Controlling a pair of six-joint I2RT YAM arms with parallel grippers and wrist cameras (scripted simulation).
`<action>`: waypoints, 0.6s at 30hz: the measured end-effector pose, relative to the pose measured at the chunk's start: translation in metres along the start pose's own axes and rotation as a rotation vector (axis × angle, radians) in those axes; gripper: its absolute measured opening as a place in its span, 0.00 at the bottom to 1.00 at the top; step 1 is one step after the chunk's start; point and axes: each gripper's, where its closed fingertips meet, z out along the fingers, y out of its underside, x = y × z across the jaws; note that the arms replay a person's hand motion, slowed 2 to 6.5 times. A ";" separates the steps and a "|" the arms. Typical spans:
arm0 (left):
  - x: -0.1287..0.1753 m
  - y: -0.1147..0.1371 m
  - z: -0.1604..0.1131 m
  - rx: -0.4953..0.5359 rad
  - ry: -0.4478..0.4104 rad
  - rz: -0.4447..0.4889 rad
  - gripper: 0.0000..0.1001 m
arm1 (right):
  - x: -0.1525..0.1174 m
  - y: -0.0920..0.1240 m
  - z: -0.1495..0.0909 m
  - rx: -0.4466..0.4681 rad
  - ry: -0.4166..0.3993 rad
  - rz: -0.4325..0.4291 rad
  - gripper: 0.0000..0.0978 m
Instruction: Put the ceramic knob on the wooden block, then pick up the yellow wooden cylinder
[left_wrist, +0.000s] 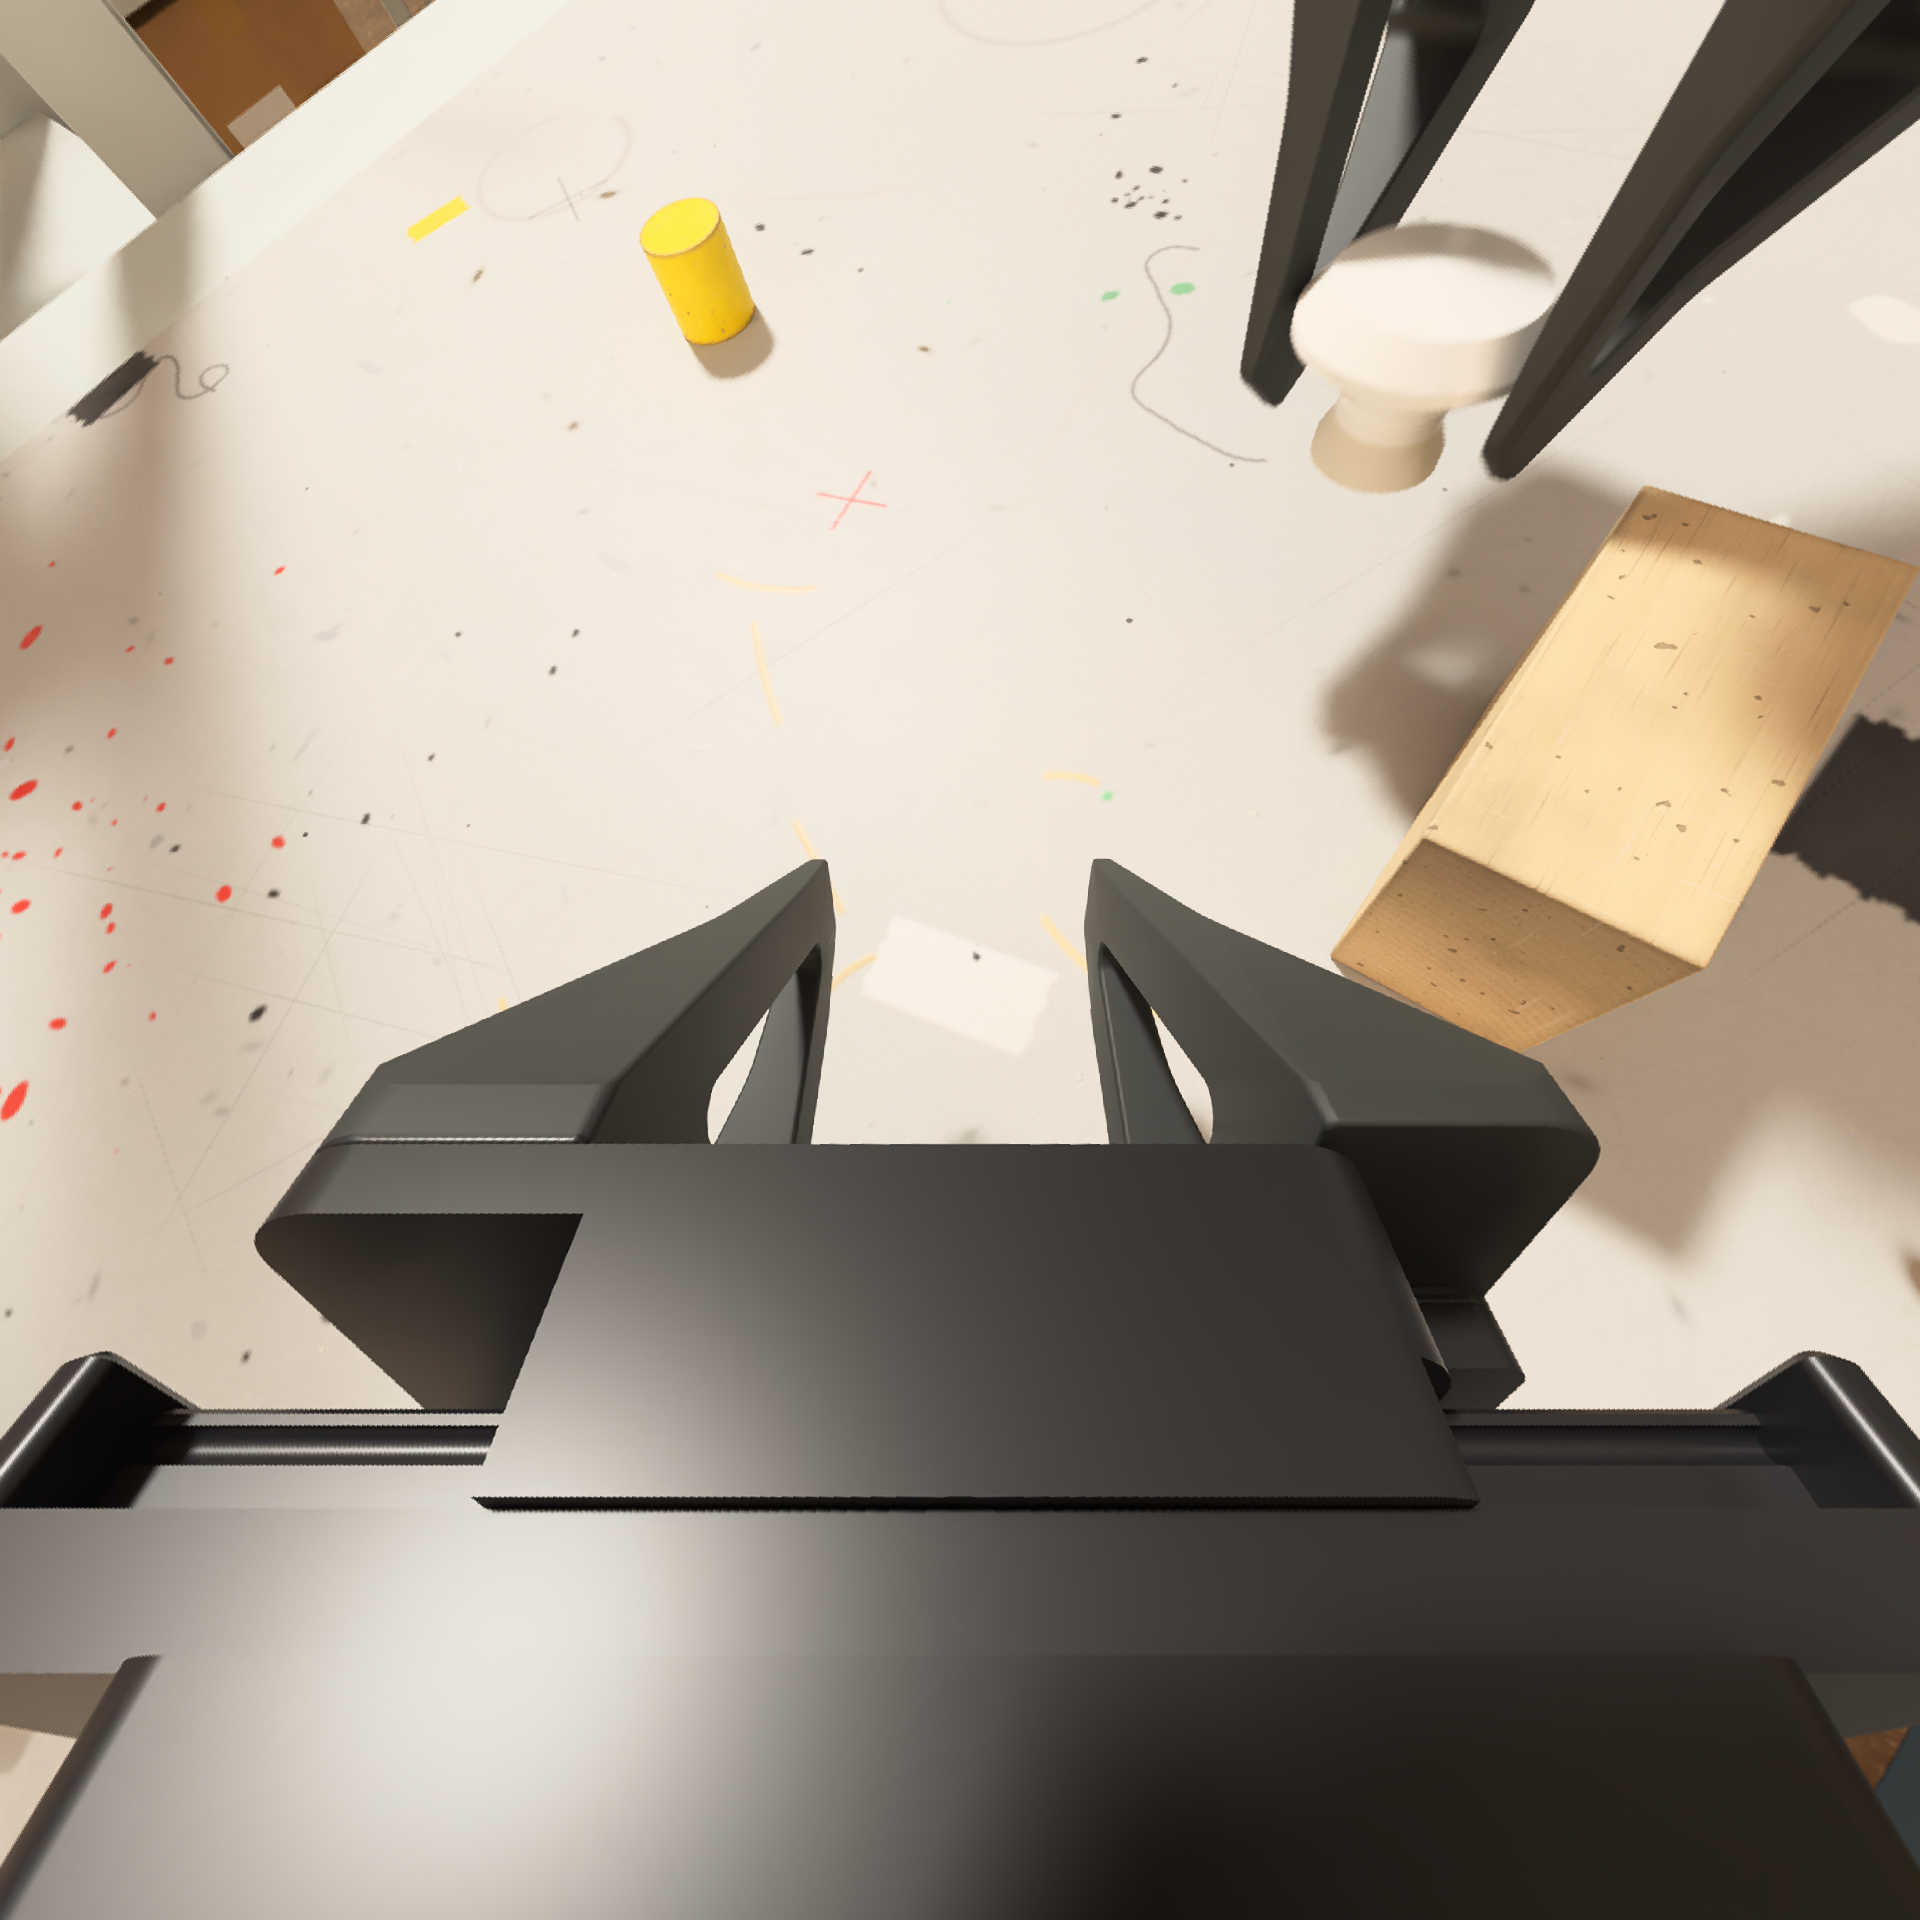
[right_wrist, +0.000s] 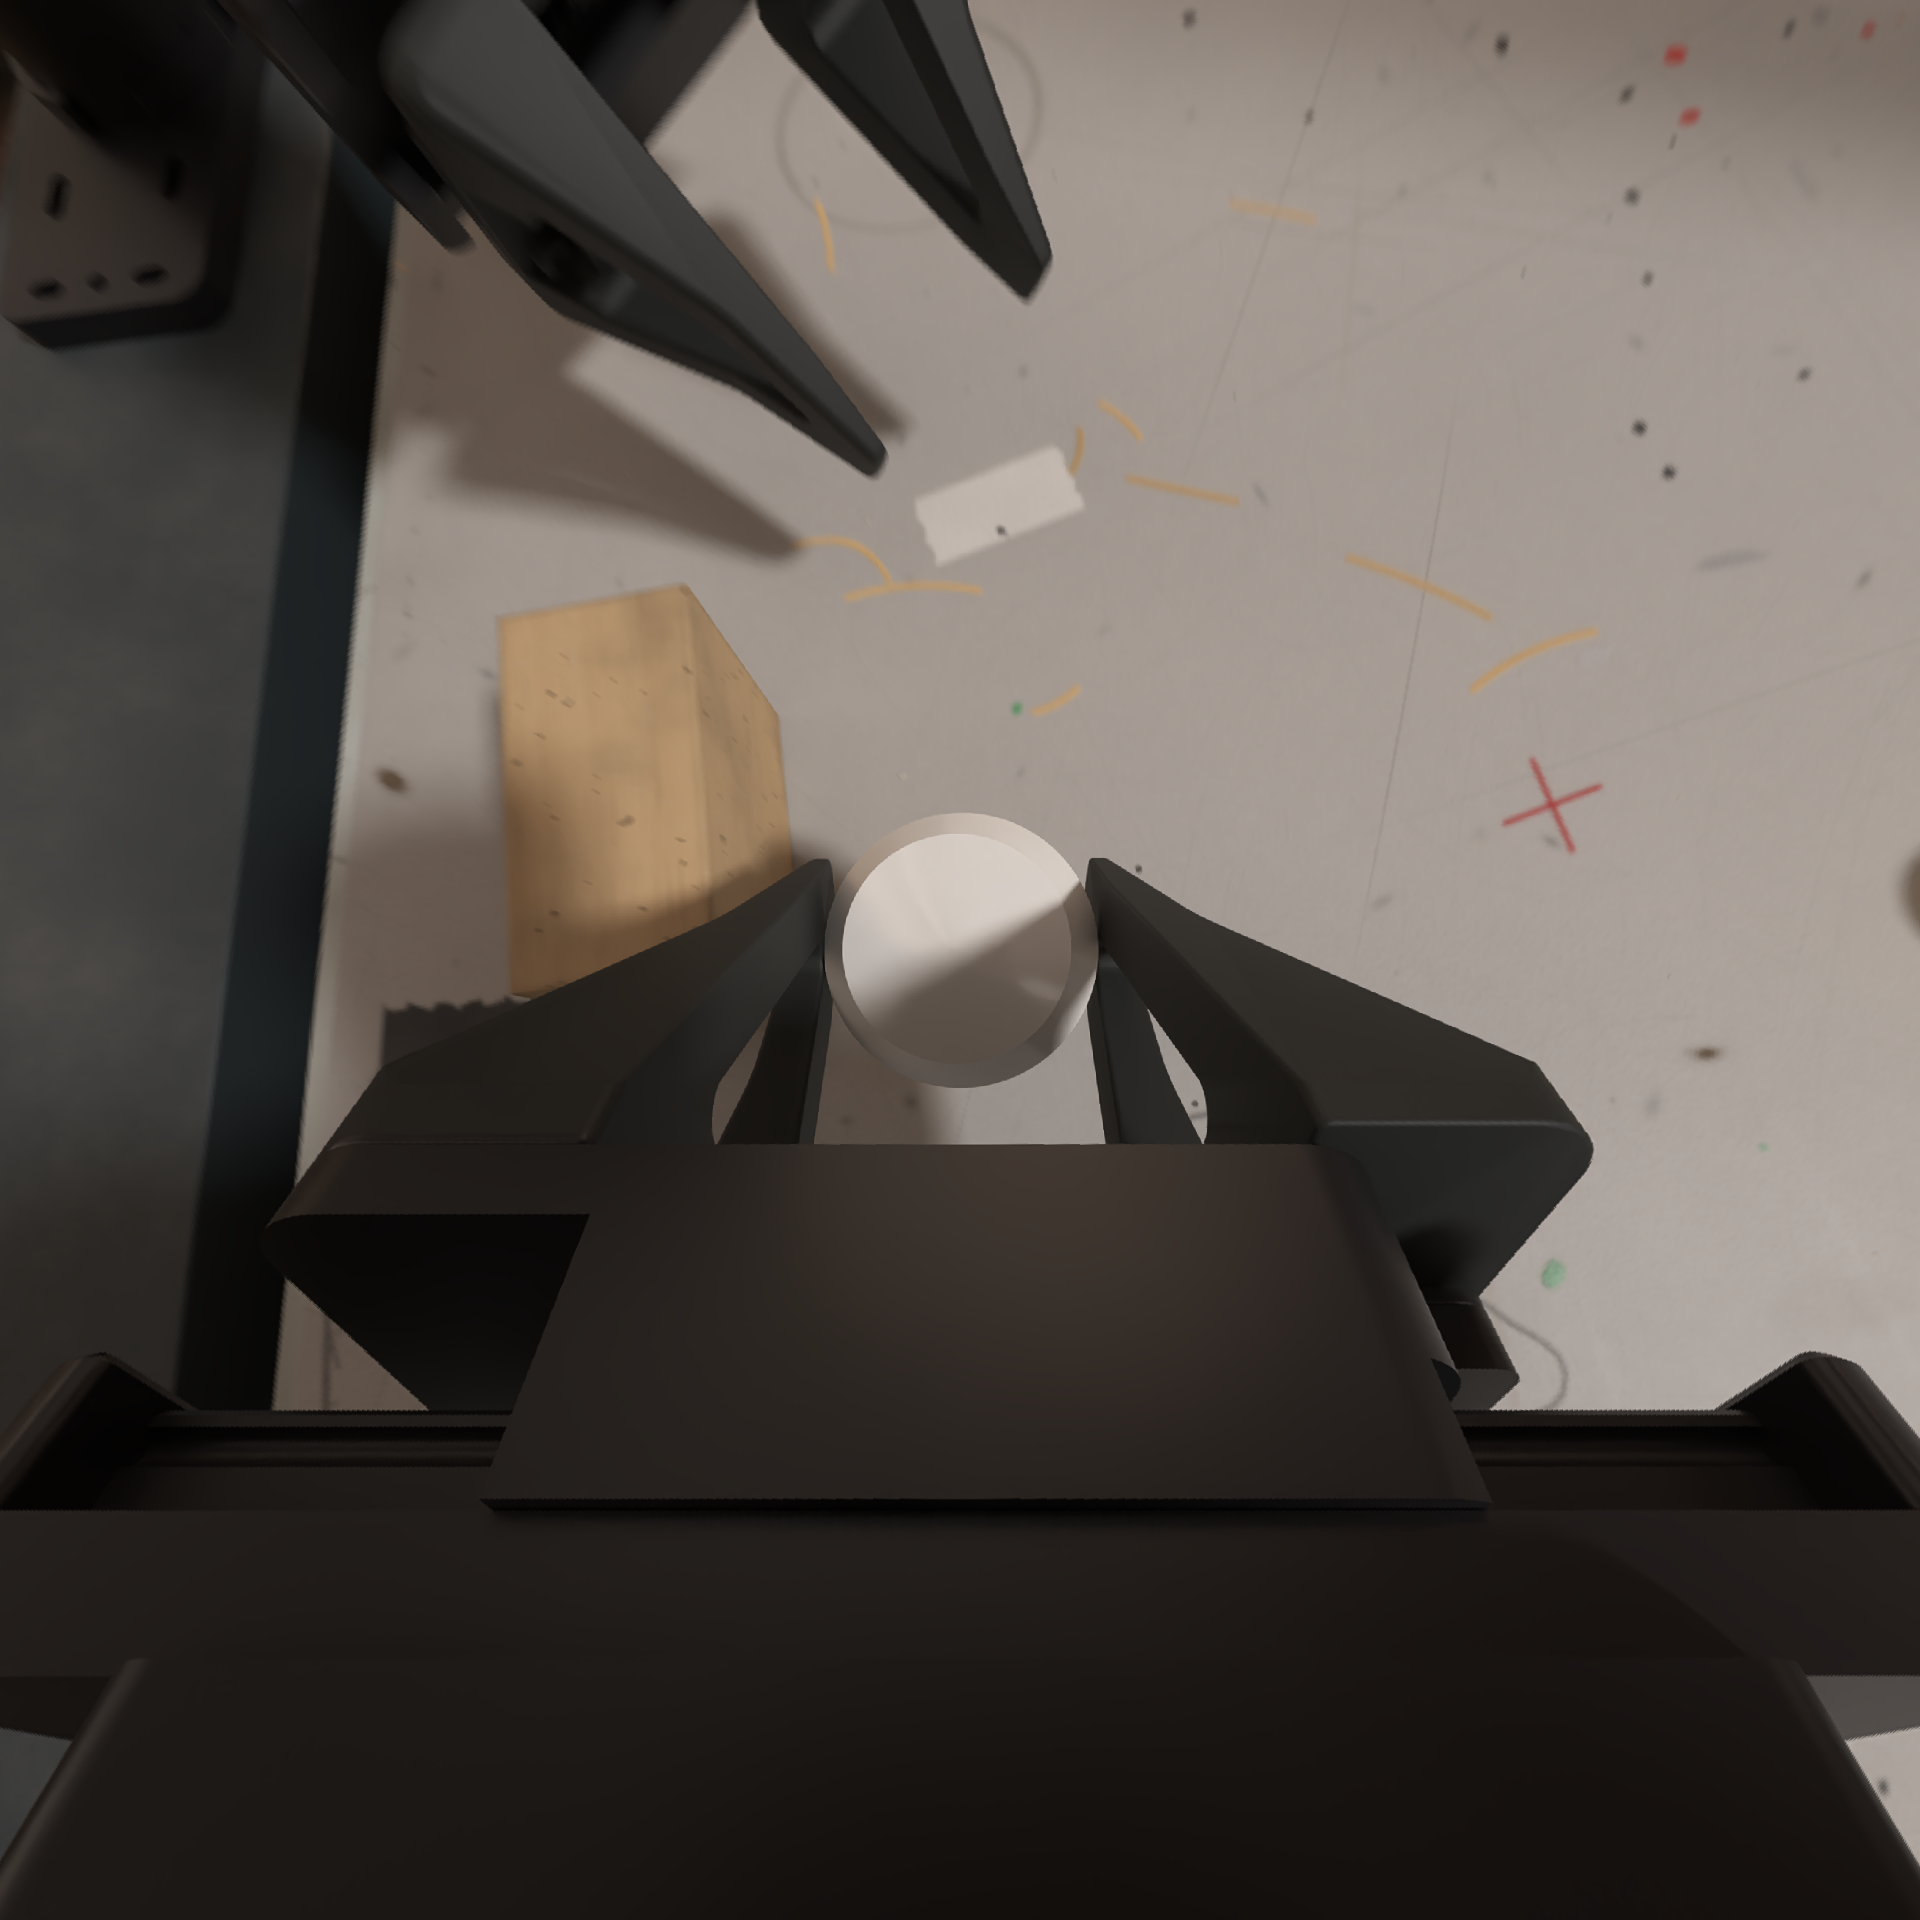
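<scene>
My right gripper (right_wrist: 958, 883) is shut on the white ceramic knob (right_wrist: 958, 948) and holds it above the table, just right of the wooden block (right_wrist: 623, 790). In the left wrist view the knob (left_wrist: 1413, 332) hangs between the right gripper's fingers (left_wrist: 1278, 343), up and left of the block (left_wrist: 1621, 758). The yellow wooden cylinder (left_wrist: 698, 272) stands on the table at the far left of that view. My left gripper (left_wrist: 958, 883) is open and empty over the table, left of the block; it also shows in the right wrist view (right_wrist: 956, 364).
The white table (left_wrist: 520, 623) carries paint specks, pencil marks and a piece of white tape (left_wrist: 961, 982). Its dark edge (right_wrist: 312, 727) runs along the left of the right wrist view, close behind the block. A brown box (left_wrist: 218, 73) lies beyond the far corner.
</scene>
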 end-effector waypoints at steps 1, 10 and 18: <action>0.000 0.000 0.000 -0.001 -0.001 0.001 0.41 | -0.002 -0.005 -0.003 0.016 -0.005 -0.003 0.41; -0.003 0.002 0.002 -0.018 -0.024 0.004 0.40 | -0.032 -0.034 -0.012 0.051 -0.042 -0.056 0.41; -0.003 0.002 0.002 -0.020 -0.027 0.005 0.39 | -0.058 -0.037 0.002 -0.006 -0.057 -0.109 0.41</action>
